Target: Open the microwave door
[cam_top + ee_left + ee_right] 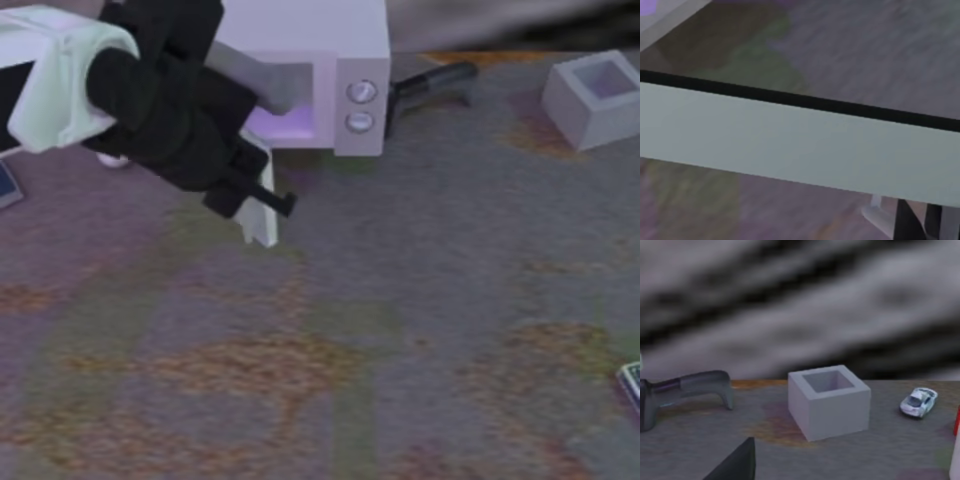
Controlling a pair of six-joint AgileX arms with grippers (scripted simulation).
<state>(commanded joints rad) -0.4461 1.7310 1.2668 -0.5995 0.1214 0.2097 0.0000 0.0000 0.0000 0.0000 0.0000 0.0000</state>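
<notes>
The white microwave (345, 40) stands at the table's back, left of centre, its two silver knobs (360, 106) facing forward. The microwave door (264, 205) has swung out towards the front and shows edge-on, with the pale purple interior (285, 125) exposed behind it. My left gripper (262, 198) straddles the door's free edge, one black finger (283, 204) on its right side, and is shut on it. In the left wrist view the microwave door (790, 135) fills the middle as a wide white band, with a black finger (907, 222) below it. My right gripper (737, 465) shows only as a dark tip, parked out of the top view.
A grey open-topped cube (595, 98) sits at the back right, also the cube (830, 400) in the right wrist view. A dark handled tool (430, 85) lies just right of the microwave. A small white toy car (917, 402) sits beyond the cube. Flat objects touch the left edge (5, 185) and right edge (630, 382).
</notes>
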